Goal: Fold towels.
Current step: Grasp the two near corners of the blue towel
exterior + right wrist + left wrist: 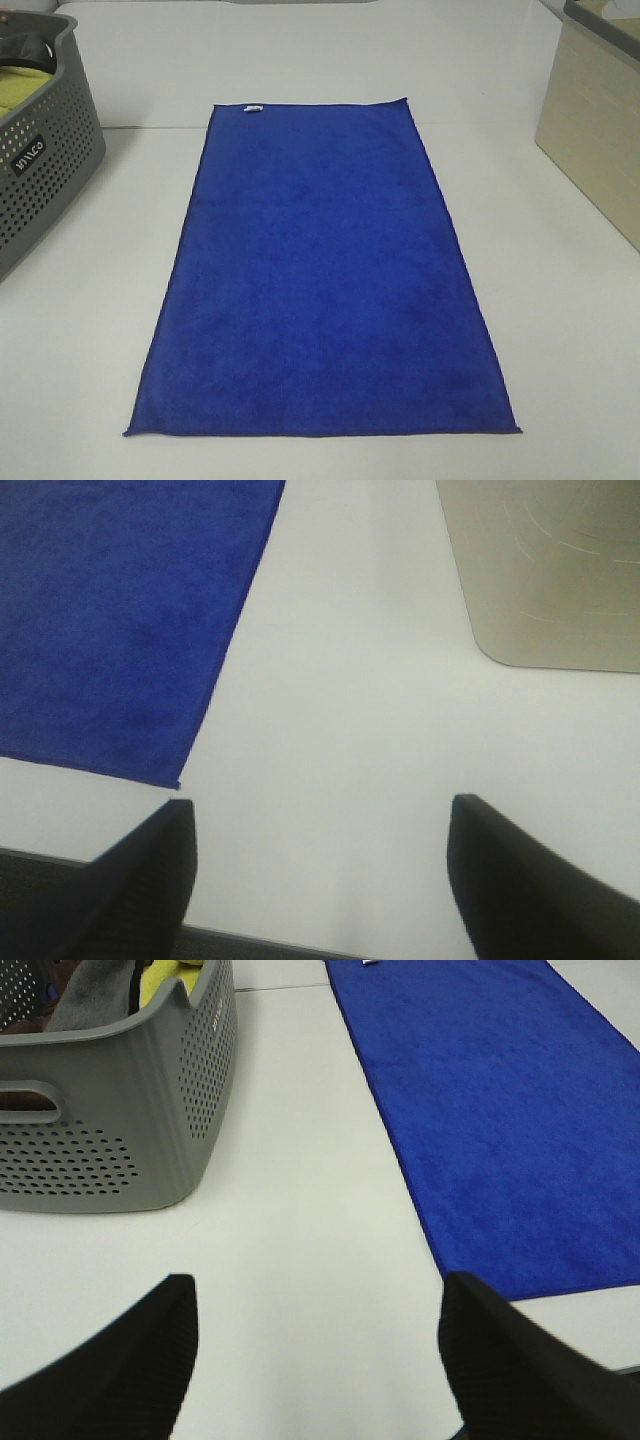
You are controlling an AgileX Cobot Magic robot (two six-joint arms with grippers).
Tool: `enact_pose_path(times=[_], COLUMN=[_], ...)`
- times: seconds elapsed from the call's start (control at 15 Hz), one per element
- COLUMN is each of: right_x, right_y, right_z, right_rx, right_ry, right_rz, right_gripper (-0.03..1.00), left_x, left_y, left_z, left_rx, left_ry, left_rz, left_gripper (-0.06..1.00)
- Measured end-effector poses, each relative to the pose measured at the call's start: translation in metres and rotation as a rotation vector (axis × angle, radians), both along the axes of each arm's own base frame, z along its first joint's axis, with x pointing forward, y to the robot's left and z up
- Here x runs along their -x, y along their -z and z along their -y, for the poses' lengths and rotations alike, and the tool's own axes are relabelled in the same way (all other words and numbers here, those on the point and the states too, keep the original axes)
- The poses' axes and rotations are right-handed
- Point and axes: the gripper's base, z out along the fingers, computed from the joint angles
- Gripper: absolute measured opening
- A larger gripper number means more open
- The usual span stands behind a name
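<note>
A royal-blue plush towel (320, 270) lies flat and fully spread on the white table, long side running away from me, with a small white tag (253, 108) at its far short edge. It also shows in the left wrist view (500, 1110) and the right wrist view (110, 610). Neither arm shows in the exterior high view. My left gripper (315, 1360) is open and empty over bare table, to the left of the towel's near left corner. My right gripper (320, 880) is open and empty over bare table, to the right of the towel's near right corner.
A grey perforated basket (40, 150) stands at the left with yellow-green cloth inside (165, 978). A beige box (595, 125) stands at the right, also in the right wrist view (550, 570). The table's front edge (250, 945) lies just under the right gripper.
</note>
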Motion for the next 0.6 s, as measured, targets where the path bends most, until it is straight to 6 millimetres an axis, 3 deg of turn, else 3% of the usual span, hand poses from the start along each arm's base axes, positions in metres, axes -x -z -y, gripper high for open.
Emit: enact_pose_path(times=[0.6], right_x=[0.0], right_y=[0.0], right_z=[0.0], right_rx=[0.0], right_ry=[0.0], right_rz=[0.0], right_gripper=[0.7], left_x=[0.0], left_y=[0.0], left_z=[0.0], left_rx=[0.0], left_ry=[0.0], left_rz=[0.0], left_gripper=[0.66])
